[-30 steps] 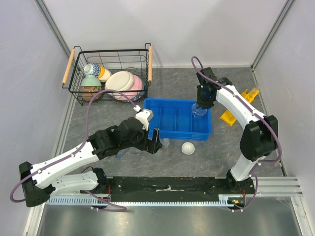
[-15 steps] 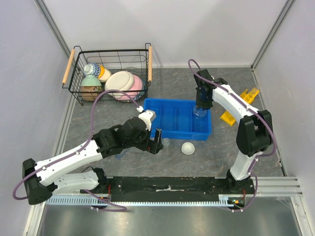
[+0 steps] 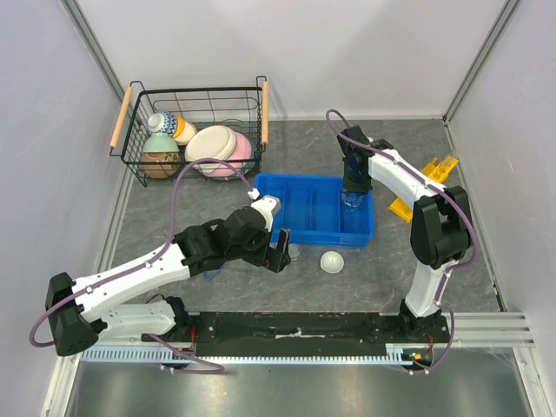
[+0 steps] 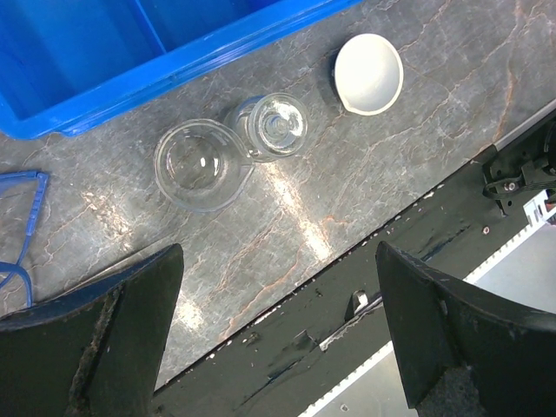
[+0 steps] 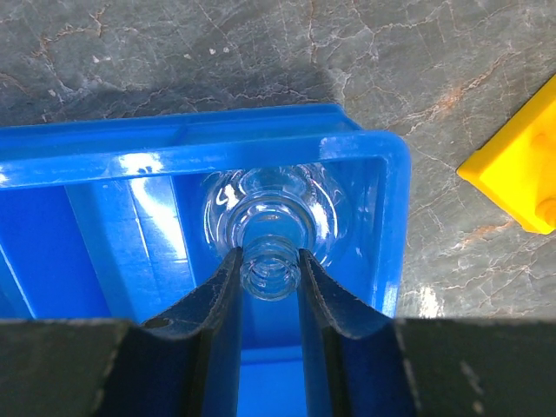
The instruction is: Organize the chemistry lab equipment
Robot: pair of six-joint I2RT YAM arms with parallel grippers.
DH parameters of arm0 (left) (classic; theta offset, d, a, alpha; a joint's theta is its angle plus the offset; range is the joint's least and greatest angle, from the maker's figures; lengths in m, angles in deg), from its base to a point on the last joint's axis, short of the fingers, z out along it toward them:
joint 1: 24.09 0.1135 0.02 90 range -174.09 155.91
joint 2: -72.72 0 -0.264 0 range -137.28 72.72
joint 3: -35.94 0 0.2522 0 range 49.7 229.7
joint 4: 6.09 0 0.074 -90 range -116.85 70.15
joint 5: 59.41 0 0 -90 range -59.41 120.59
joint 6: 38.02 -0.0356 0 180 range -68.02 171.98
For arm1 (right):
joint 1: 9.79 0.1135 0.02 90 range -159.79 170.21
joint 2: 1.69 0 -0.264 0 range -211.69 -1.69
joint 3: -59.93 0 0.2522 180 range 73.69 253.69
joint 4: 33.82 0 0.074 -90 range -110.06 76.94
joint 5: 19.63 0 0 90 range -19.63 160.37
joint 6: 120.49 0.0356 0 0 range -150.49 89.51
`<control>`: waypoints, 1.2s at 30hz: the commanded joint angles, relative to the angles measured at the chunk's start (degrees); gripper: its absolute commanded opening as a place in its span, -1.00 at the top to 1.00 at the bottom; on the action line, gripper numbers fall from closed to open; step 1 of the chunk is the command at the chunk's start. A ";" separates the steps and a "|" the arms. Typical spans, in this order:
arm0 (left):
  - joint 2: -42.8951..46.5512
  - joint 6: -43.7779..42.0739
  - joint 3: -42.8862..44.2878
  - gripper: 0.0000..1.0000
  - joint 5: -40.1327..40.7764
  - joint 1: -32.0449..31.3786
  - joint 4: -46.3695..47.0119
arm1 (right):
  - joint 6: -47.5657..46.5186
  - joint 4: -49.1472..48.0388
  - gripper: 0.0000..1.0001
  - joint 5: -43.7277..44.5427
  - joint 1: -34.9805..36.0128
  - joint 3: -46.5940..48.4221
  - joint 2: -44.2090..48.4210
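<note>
Chemistry lab equipment is pictured spread over a grey marbled table (image 3: 382, 261), with one piece already in hand. A round-bottomed glass flask (image 5: 271, 228) is held upright by its neck, clamped between the closed jaws of the right gripper (image 5: 269, 262). The flask is seen inside the end compartment of a blue plastic tray (image 5: 261, 141), close to the tray's corner. In the overhead view this corner lies right of centre. Whether the flask's base rests on the tray floor cannot be told.

The left gripper (image 4: 276, 261) is shown with its jaws spread wide and nothing between them, poised over the table just below the tray's near wall. Beneath it, two small clear glass vessels are seen: a wider beaker (image 4: 198, 165) and a narrower jar (image 4: 271, 128), which appear to touch each other. A white domed dish (image 4: 369, 73) sits apart from them, toward the upper right of the wrist view.

A yellow rack (image 3: 440, 165) lies at the right side of the overhead frame, partly hidden by the right arm. A black wire basket (image 3: 198, 89) of ceramic bowls occupies the upper left.
</note>
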 commanded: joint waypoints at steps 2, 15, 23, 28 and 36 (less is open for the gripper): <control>-1.37 -1.32 1.56 -0.96 -0.73 0.16 2.46 | -1.06 -1.78 0.57 3.16 -0.06 2.13 0.26; -7.08 -2.19 5.78 -0.96 1.12 0.08 1.41 | -1.59 2.78 0.08 4.56 1.79 6.61 7.54; -12.26 -1.40 8.07 -0.96 3.40 0.16 -0.70 | -1.94 4.81 0.01 6.59 4.78 6.53 15.19; -13.50 0.09 6.75 -0.95 4.45 0.25 -1.58 | -1.94 5.16 0.01 6.67 6.53 5.74 20.47; -16.57 0.62 7.45 -0.90 4.99 0.25 -0.79 | -2.47 5.52 0.01 6.50 7.85 4.42 25.04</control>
